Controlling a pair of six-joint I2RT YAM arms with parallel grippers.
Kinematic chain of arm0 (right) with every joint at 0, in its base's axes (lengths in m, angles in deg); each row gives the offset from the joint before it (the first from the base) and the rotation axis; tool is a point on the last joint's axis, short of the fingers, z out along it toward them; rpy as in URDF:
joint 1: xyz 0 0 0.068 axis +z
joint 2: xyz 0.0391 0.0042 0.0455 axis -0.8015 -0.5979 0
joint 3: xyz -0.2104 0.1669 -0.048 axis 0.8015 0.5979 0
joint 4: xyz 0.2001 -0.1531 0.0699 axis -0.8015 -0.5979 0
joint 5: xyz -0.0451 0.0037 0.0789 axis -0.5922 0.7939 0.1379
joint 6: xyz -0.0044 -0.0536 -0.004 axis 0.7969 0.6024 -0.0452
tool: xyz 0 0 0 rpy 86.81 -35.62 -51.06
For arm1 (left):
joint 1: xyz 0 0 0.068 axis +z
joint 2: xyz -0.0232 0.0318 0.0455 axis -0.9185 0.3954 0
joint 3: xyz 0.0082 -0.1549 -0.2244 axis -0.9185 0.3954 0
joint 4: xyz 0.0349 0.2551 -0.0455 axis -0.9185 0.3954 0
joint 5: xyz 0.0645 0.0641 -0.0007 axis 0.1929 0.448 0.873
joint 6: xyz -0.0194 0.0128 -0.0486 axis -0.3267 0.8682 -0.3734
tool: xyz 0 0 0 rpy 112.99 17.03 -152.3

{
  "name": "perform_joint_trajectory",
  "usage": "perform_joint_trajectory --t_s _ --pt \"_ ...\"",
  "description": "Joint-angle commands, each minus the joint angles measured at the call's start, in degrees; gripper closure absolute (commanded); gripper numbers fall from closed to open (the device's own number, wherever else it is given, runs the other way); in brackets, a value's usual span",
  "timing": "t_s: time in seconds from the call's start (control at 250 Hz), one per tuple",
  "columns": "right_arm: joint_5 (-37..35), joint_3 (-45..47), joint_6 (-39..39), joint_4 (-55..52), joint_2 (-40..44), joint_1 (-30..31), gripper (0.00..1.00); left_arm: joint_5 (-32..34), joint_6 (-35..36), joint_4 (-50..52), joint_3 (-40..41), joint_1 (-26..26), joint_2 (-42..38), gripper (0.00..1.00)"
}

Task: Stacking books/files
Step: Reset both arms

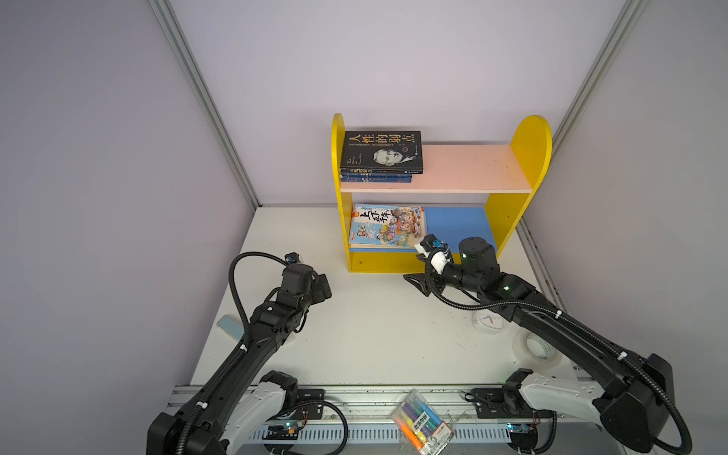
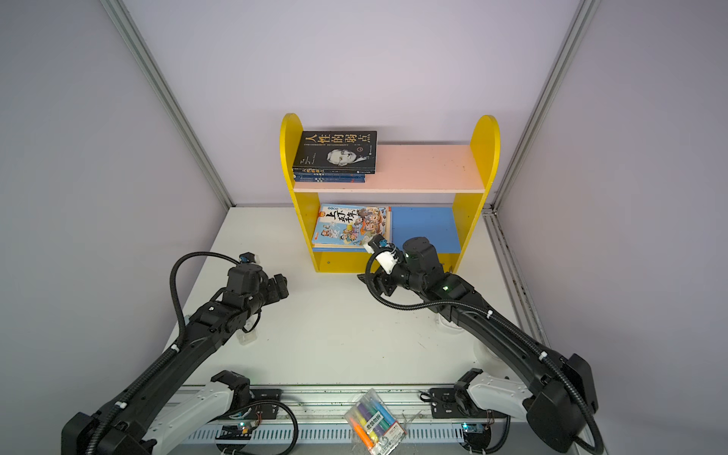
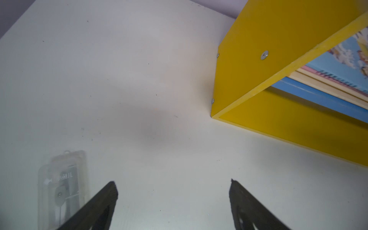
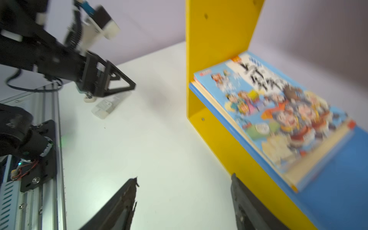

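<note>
Left wrist view shows the left gripper [image 3: 172, 181] left of the yellow shelf [image 3: 249, 65], fingers spread, empty. In both top views, black-topped books [image 1: 381, 151] lie on the shelf's upper board and cartoon-topped books [image 1: 388, 226] on its lower board. At the shelf's front hovers the right gripper [image 4: 184, 176], fingers spread, empty.

You have the yellow shelf unit [image 1: 528, 157] with pink and blue boards at twelve o'clock on the white bench [image 1: 374, 335]. A white square clock [image 1: 490, 321] lies at three, a clear tape roll [image 1: 528, 356] just beside it, a clear plastic case [image 3: 62, 185] at nine, a clear pack of coloured markers [image 1: 423, 423] at six.
</note>
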Motion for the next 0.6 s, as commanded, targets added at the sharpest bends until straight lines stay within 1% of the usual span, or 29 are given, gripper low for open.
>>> perform_joint_trajectory --t_s 0.0,0.108,0.18,0.232,0.264,0.367,0.447,0.503,0.595 --pt "-2.0 4.9 -8.9 -1.1 3.8 -6.6 0.24 0.0 3.8 -2.5 1.0 1.8 1.6 0.07" --pt "-4.5 10.0 -9.3 -0.7 9.6 -14.4 0.22 0.5 6.1 -4.2 1.8 3.7 3.9 0.05" --pt "-7.1 12.6 -9.1 0.2 12.5 -19.0 0.18 1.2 7.7 -6.5 2.4 4.8 5.4 0.04" --pt "-9.4 14.7 -9.5 1.8 13.4 -22.5 0.17 2.7 8.6 -9.9 3.6 5.1 6.3 0.03" --pt "-11.4 15.8 -10.2 2.8 13.5 -24.6 0.16 2.3 8.9 -10.2 3.4 6.1 6.7 0.03" --pt "-14.2 19.3 -13.1 8.2 12.3 -30.7 0.16 2.7 10.0 -16.5 4.6 7.2 6.7 0.03" --pt "-15.0 22.7 -14.7 15.9 10.6 -32.8 0.16 2.9 13.5 -23.5 6.6 7.3 5.9 0.03" --pt "-15.4 24.8 -15.6 21.6 8.8 -33.2 0.16 5.3 16.9 -28.3 8.2 7.4 5.9 0.03" --pt "-14.5 26.1 -16.1 29.3 4.8 -33.4 0.16 8.5 21.8 -33.3 9.4 8.6 7.6 0.03"
